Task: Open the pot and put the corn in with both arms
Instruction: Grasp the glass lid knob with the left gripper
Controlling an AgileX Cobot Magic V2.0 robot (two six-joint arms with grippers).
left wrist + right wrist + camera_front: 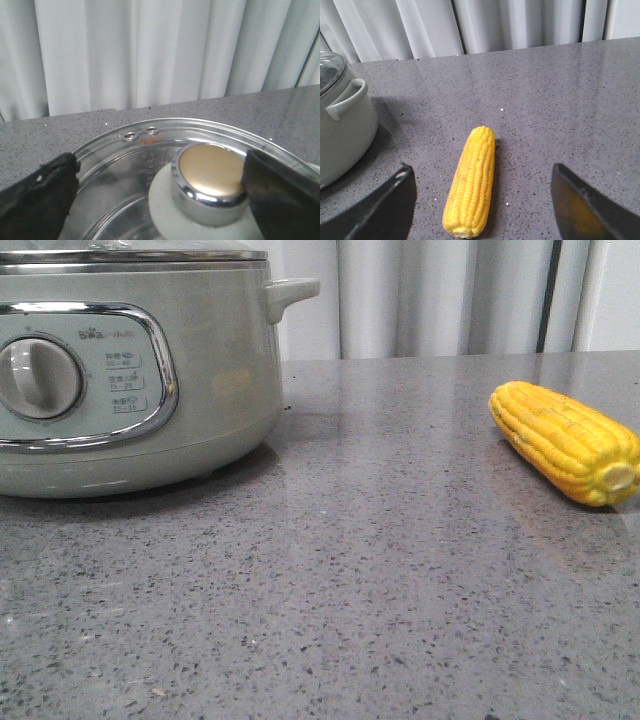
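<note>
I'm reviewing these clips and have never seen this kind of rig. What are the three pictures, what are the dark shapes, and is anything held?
It is a two-armed robot at a grey table. The front view looks forward over the table: the pot stands on the left with its glass lid on, the corn lies on the right. The other two pictures come from cameras on the wrists. The dark shapes are fingers: the left gripper is open around the lid knob, the right gripper open over the corn. Nothing is held.
</note>
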